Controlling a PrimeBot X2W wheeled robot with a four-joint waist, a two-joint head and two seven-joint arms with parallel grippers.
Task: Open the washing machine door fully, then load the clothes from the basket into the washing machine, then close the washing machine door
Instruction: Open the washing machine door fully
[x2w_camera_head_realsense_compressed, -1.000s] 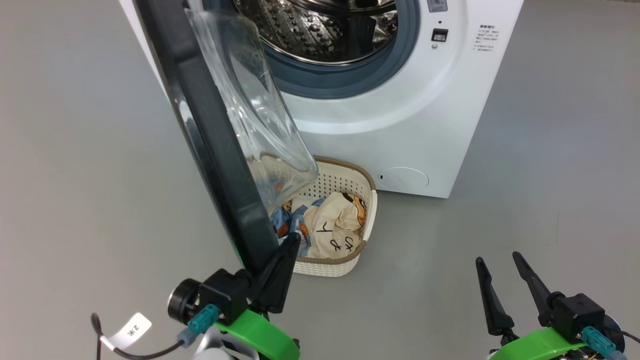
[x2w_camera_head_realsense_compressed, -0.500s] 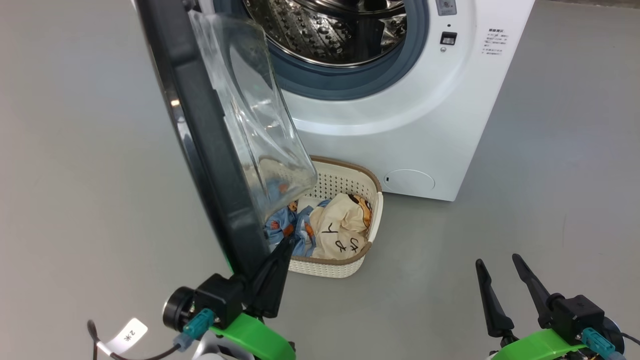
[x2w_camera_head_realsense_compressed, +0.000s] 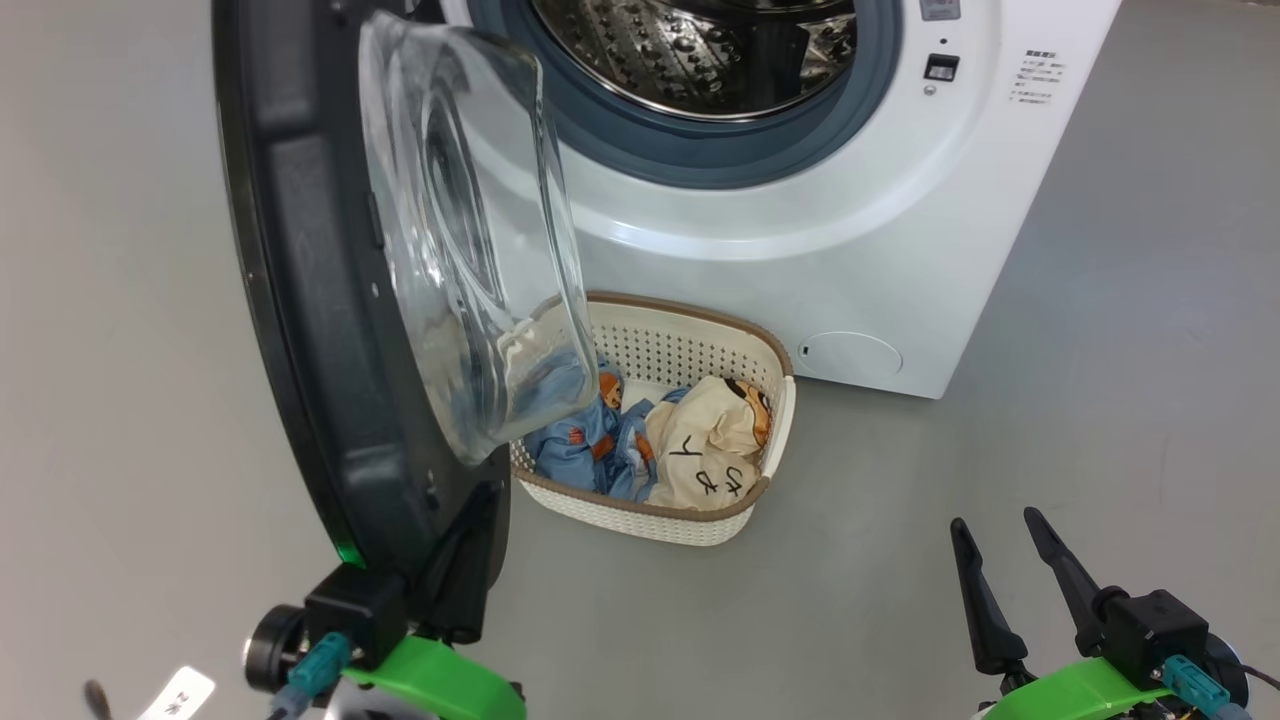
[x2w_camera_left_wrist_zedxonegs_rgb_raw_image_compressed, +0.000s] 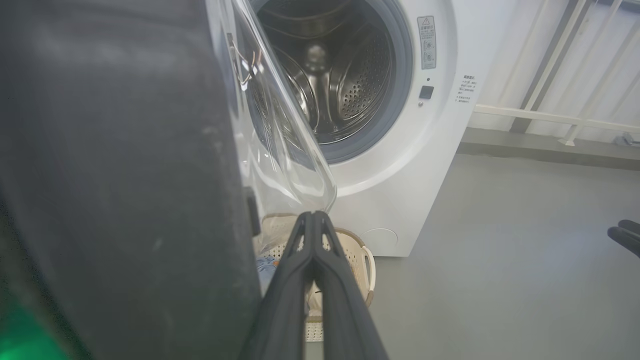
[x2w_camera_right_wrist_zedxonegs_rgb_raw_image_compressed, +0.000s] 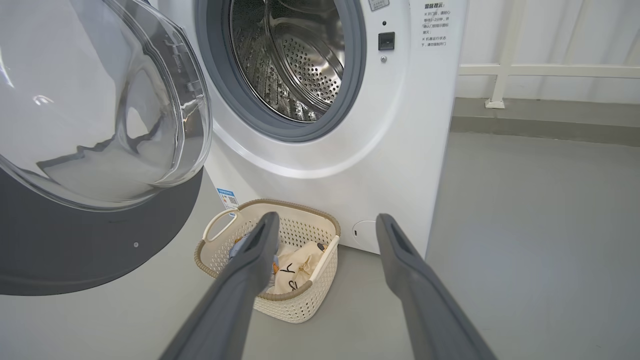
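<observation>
Closed left gripper (x2w_camera_left_wrist_zedxonegs_rgb_raw_image_compressed: 313, 218) beside washing machine door (x2w_camera_left_wrist_zedxonegs_rgb_raw_image_compressed: 125, 165), steel drum (x2w_camera_left_wrist_zedxonegs_rgb_raw_image_compressed: 345, 85) beyond, cream basket (x2w_camera_left_wrist_zedxonegs_rgb_raw_image_compressed: 353, 250) below

L jaws: closed, fingers (x2w_camera_left_wrist_zedxonegs_rgb_raw_image_compressed: 292, 280) pressed together | R jaws: spread wide (fingers (x2w_camera_head_realsense_compressed: 982, 600) up in head view)

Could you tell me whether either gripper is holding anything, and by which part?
Nothing is held. The left gripper is shut, empty, beside the washing machine door; the right gripper is open, empty.

Glossy black-rimmed door (x2w_camera_head_realsense_compressed: 300, 300) with clear glass bowl, shiny perforated steel drum (x2w_camera_right_wrist_zedxonegs_rgb_raw_image_compressed: 295, 60), matt perforated plastic basket (x2w_camera_head_realsense_compressed: 690, 345)
</observation>
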